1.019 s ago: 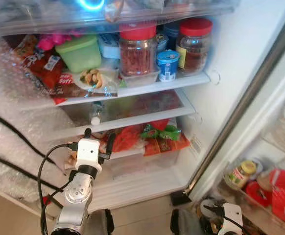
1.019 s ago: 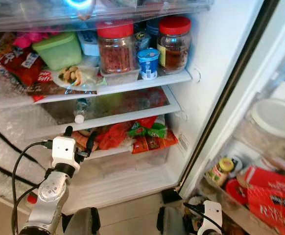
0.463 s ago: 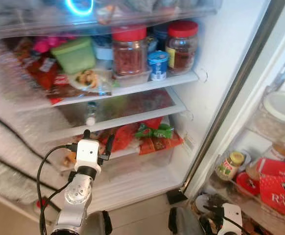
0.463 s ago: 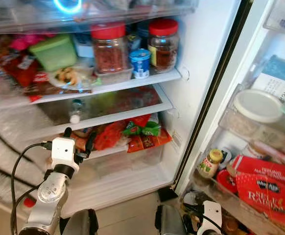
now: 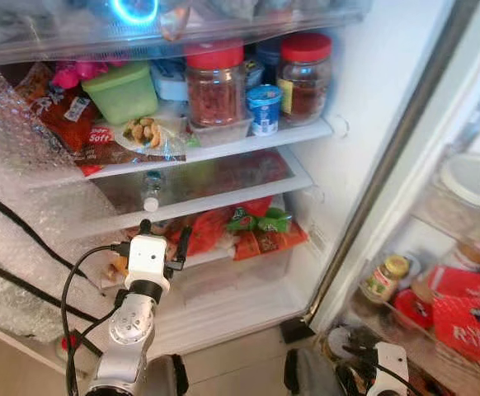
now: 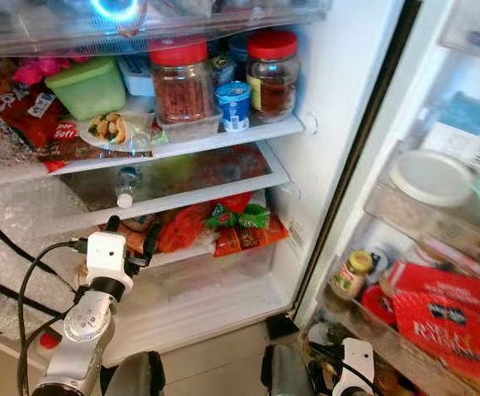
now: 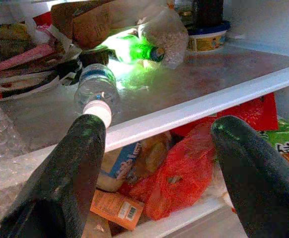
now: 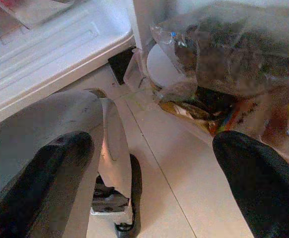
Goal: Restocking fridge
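**Open fridge, left gripper raised at the lower shelves**

The fridge stands open, shelves stocked, door rack at 3 o'clock. Compared with the frame one second earlier, the camera has shifted slightly; the stock is unmoved. A clear water bottle with a white cap lies on its side on the middle shelf, cap outward. The left gripper is raised at 8 o'clock before the red bags, fingers spread, grasping nothing. The right gripper hangs low over the floor tiles, fingers apart, empty.
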